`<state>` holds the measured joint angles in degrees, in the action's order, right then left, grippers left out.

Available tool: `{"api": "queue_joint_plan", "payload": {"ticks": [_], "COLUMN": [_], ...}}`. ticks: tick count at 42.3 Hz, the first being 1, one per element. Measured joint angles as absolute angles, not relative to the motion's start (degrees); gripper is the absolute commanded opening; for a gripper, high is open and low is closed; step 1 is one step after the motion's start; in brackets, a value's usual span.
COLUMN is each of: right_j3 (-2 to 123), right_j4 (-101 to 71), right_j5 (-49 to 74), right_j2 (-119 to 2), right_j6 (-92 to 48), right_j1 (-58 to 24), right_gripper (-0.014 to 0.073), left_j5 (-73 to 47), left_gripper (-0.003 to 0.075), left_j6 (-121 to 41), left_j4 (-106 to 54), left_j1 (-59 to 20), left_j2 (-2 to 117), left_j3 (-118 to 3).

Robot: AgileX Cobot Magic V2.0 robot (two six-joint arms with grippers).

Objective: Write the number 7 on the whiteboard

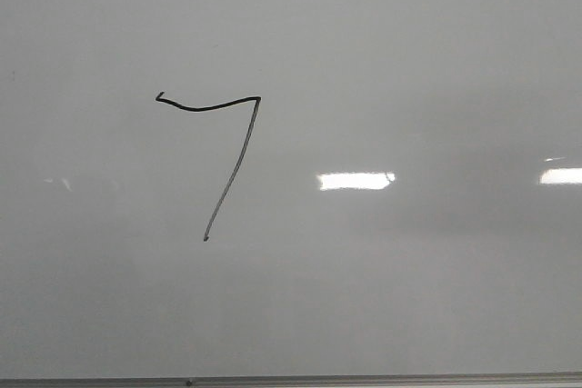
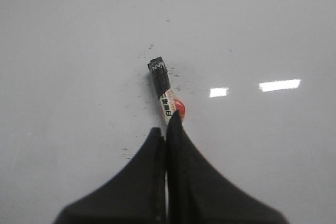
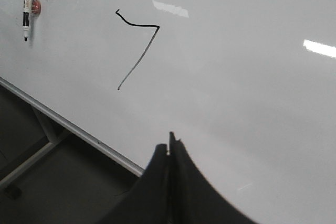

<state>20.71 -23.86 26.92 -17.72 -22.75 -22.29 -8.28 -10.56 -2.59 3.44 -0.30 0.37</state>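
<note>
The whiteboard (image 1: 436,297) fills the front view, and the number 7 (image 1: 223,147) stands left of centre in the frame. The left claw (image 2: 167,124) is closed with nothing in it, near a marker (image 2: 165,95) on the board. The right claw (image 3: 169,148) is closed with nothing in it.

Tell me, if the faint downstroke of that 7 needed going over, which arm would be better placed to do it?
Probably the left. Its gripper is nearer the marker on the board, while both grippers are shut with nothing in them. The number 7 already stands complete on the whiteboard.
</note>
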Motion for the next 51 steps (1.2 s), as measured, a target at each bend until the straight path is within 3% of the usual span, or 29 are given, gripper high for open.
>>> {"api": "queue_joint_plan", "payload": {"ticks": [14,22,33,51], "right_j3": [18.5,11.2,2.3,-1.5], "right_j4": [-21.5,-16.5,-8.2,-7.3], "right_j5": [22.6,11.2,13.9,14.5], "right_j2": [-16.8,-10.9,-0.4,0.6], "right_j6": [-22.6,-15.9,-1.1,0.7], "right_j1": [-20.5,-11.1,0.9,2.4], "right_gripper": [-0.0068,-0.0068,-0.0068,-0.0068], "left_j5": [-8.3,-8.3,-8.3,-8.2], "left_gripper": [-0.0020,-0.0020,-0.0020,-0.0020], "left_j6": [-10.6,-10.6,-10.5,-10.5], "left_j4": [-2.6,-2.6,-2.5,-2.4], "left_j1": [3.4,3.4,3.4,3.4], "left_j2": [-0.3,-0.3,-0.3,-0.3], "left_j3": [0.4,0.4,0.4,0.4]}}
